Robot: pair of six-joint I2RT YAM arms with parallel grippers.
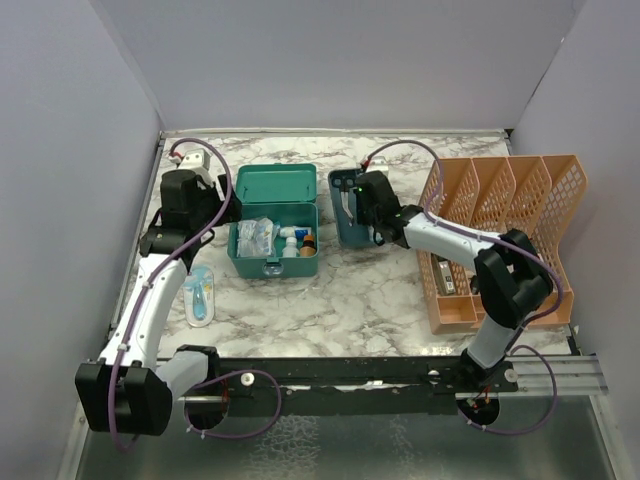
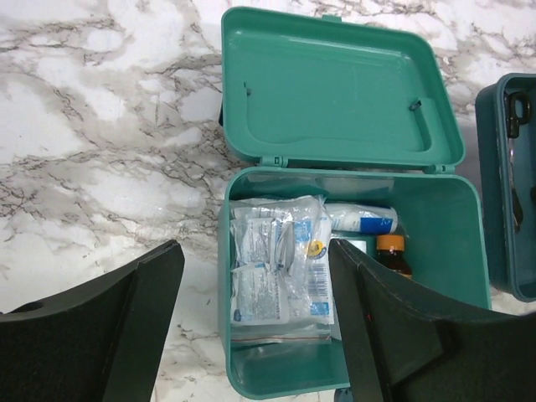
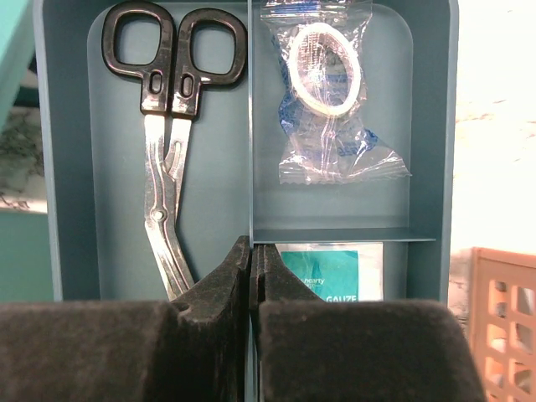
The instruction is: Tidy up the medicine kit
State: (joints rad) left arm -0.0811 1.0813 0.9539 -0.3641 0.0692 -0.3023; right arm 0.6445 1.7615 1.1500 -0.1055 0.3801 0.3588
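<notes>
The teal medicine kit lies open, its lid folded back. Inside it are white packets in a clear bag, a white and blue tube and a brown bottle with an orange cap. My left gripper is open above the kit's left back corner; it also shows in the top view. The matching insert tray sits to the kit's right. It holds black-handled scissors, a bagged tape roll and a gauze packet. My right gripper is shut on the tray's middle divider.
The orange mesh file rack stands at the right with small items in its front slot. A clear blister pack with a blue item lies on the marble table left of the kit. Grey walls enclose the table on three sides.
</notes>
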